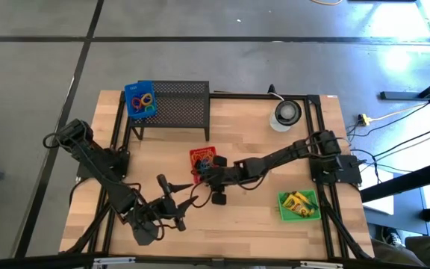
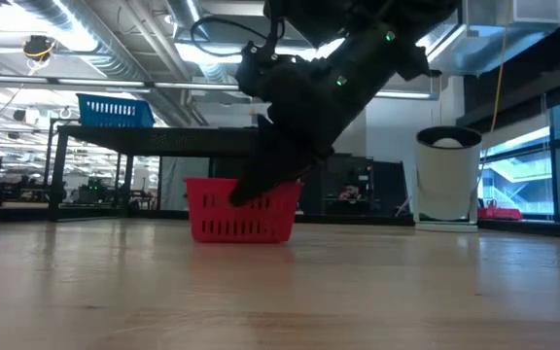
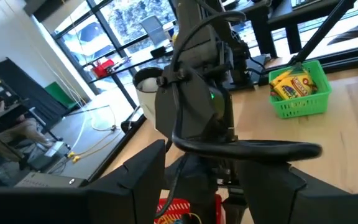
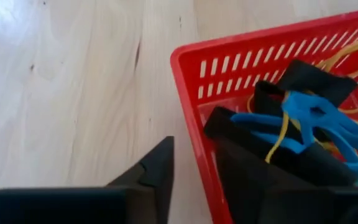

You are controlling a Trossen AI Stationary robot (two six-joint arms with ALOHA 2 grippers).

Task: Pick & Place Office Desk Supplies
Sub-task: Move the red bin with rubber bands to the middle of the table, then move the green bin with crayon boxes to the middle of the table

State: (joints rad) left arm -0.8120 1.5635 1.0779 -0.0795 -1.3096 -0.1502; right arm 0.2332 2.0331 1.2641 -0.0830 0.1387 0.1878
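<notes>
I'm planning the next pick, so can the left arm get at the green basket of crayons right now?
Probably not. The left gripper sits at the table's near-left, and the right arm stretches across between it and the green basket.

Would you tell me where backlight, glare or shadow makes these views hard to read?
Low view: ceiling lights behind turn the right claw into a black silhouette over the red basket. Left wrist view: windows glare, yet the green basket is well lit. High view: even light, soft shadows on the table. Right wrist view: no glare.
</notes>
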